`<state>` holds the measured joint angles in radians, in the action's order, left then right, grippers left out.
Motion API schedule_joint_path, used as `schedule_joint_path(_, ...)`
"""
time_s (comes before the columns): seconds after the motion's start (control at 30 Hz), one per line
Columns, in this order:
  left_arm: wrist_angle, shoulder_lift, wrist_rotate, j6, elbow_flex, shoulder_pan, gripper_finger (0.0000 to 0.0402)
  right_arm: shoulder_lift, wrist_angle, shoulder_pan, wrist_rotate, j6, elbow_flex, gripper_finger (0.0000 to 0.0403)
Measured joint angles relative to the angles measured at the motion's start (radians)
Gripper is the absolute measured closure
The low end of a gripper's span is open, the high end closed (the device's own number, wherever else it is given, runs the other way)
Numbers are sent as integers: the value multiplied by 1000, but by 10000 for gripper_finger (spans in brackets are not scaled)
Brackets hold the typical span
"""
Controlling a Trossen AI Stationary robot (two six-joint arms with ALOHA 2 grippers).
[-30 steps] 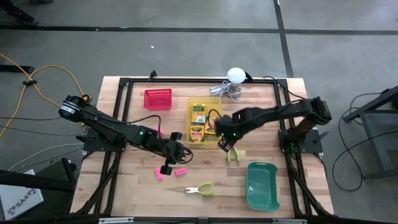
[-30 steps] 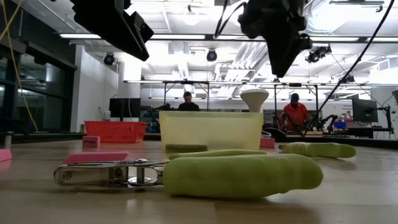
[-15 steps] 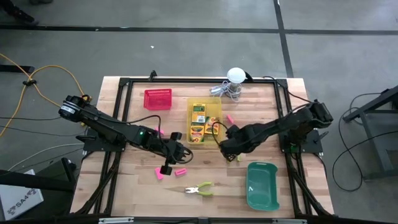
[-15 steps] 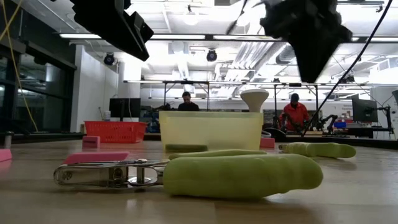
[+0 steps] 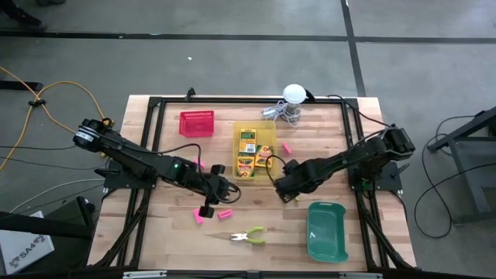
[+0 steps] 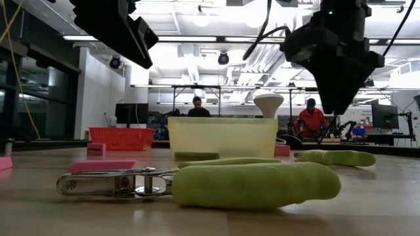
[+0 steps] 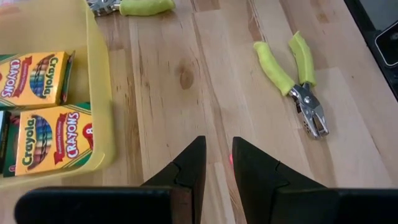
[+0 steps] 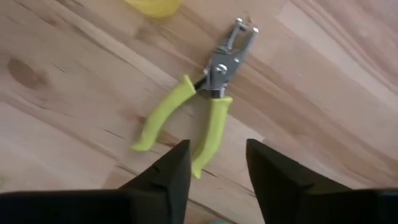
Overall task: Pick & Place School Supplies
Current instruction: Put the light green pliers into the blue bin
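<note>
My right gripper (image 8: 217, 165) is open and hovers just above a yellow-green-handled tool (image 8: 198, 104) that lies flat on the wood near the yellow bin (image 5: 267, 164). In the low view the gripper (image 6: 338, 108) hangs over that tool (image 6: 335, 157) with a gap between them. A second such tool (image 5: 248, 235) lies near the table's near edge. Crayon boxes (image 5: 246, 152) lie in the yellow bin. Pink erasers (image 5: 225, 214) are scattered on the table. My left gripper (image 7: 217, 165) waits left of the bin, its fingers a narrow gap apart.
A red basket (image 5: 196, 123) stands at the far left, a green bin (image 5: 327, 230) at the near right, and a white ball with metal clutter (image 5: 291, 101) at the far edge. People stand in the room beyond the table (image 6: 314, 118).
My right gripper has moved from beside the yellow bin toward the table's near edge and come down, ending over the yellow-green-handled tool, which it now covers in the high view. The tool has not moved.
</note>
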<state>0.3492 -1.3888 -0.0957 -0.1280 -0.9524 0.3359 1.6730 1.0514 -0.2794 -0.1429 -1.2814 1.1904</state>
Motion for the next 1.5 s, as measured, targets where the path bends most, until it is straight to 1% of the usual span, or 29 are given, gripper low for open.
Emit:
schedule_joint_path(0.13, 4, 0, 0, -1, 0, 0, 327, 1, -7, 0, 0, -16, 0, 231)
schedule_joint_path(0.27, 7, 0, 0, -2, 0, 0, 327, 22, -7, -4, 14, -52, 0, 220)
schedule_joint_path(0.43, 11, 0, -1, -4, 0, 0, 327, 62, -11, -16, 55, -61, 0, 221)
schedule_joint_path(0.67, 10, 0, -3, -4, 0, 0, 327, 104, -24, -27, 64, -84, 0, 221)
schedule_joint_path(0.73, 11, 0, -3, -4, 0, 0, 327, 106, -51, -29, 67, -85, -17, 222)
schedule_joint_path(0.87, 10, 0, -3, -4, 0, 0, 327, 106, -159, -28, 84, -107, -88, 221)
schedule_joint_path(1.03, 10, 0, -3, -4, 0, 0, 327, 106, -224, -29, 114, -133, -165, 224)
schedule_joint_path(1.2, 10, 0, -2, -4, 0, 0, 327, 103, -257, -29, 115, -132, -182, 225)
schedule_joint_path(1.5, 10, 0, -2, -3, 0, 0, 327, 103, -264, -29, 113, -129, -183, 225)
